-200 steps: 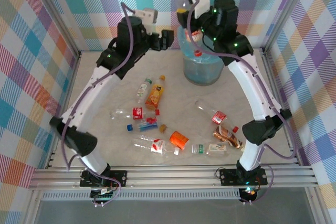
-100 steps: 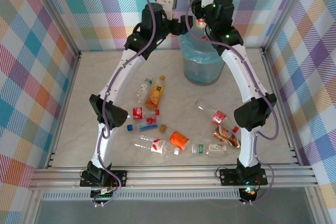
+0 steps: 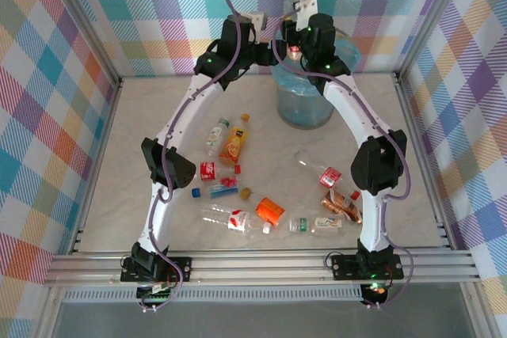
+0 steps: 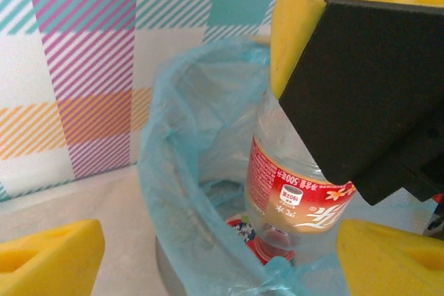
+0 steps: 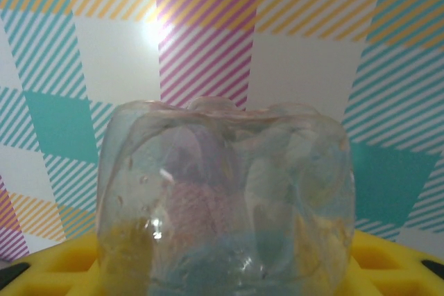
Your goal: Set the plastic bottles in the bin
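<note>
Both arms have just swung over the bin, now directly below the jaws: the right jaws are clamped on a red-labelled bottle hanging cap-down, the left jaws beside stand apart, empty, so release seems next.

Bin centre frame, grey wall low down, light-blue bag liner bulging over rim. Plaid wall behind, pale tabletop lower L. R gripper upper R, yellow pad + black body, clamped on clear bottle. Bottle has red label, hangs neck down, lower end inside bin mouth. L gripper: yellow fingertips at bottom corners, wide apart, nothing betw. them.
</note>
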You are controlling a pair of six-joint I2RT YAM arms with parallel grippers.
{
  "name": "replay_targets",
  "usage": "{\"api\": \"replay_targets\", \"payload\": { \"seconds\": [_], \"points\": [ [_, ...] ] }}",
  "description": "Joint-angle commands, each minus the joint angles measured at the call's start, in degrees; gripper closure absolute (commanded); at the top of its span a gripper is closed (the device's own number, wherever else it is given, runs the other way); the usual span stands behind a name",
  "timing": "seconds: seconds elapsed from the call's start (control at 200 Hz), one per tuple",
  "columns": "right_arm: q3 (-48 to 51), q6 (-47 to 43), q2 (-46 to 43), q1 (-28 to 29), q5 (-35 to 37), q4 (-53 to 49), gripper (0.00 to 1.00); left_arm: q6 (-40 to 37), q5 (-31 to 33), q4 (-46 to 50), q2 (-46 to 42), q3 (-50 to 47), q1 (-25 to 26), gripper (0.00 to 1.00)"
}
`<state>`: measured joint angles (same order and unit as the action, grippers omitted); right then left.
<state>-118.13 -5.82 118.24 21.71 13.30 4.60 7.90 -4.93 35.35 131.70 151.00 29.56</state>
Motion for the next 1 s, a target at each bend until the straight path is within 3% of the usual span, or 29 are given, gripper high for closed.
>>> {"api": "replay_targets", "payload": {
  "seconds": [0.0, 0.235, 0.645, 0.995],
  "points": [
    [3.12, 1.96, -0.94, 0.43, -0.13, 2.08, 0.44, 0.8, -0.87, -3.74, -0.84, 1.71, -0.12, 0.13],
    [7.68, 2.6, -0.99, 0.35, -0.92, 2.03, 0.36, 0.98, -0.63, -1.72, -0.3, 1.08, -0.21, 0.13],
    [7.38, 4.18, -0.21, -0.09, -2.31, -1.96, 0.27, 2.32, -0.17, -2.13, -0.84, -2.97, -0.9, 0.12],
    [5.38, 4.25, -0.63, -0.14, -3.76, -4.07, 0.27, 3.61, -0.78, -2.28, -1.09, -3.17, -1.52, 0.12]
  ]
}}
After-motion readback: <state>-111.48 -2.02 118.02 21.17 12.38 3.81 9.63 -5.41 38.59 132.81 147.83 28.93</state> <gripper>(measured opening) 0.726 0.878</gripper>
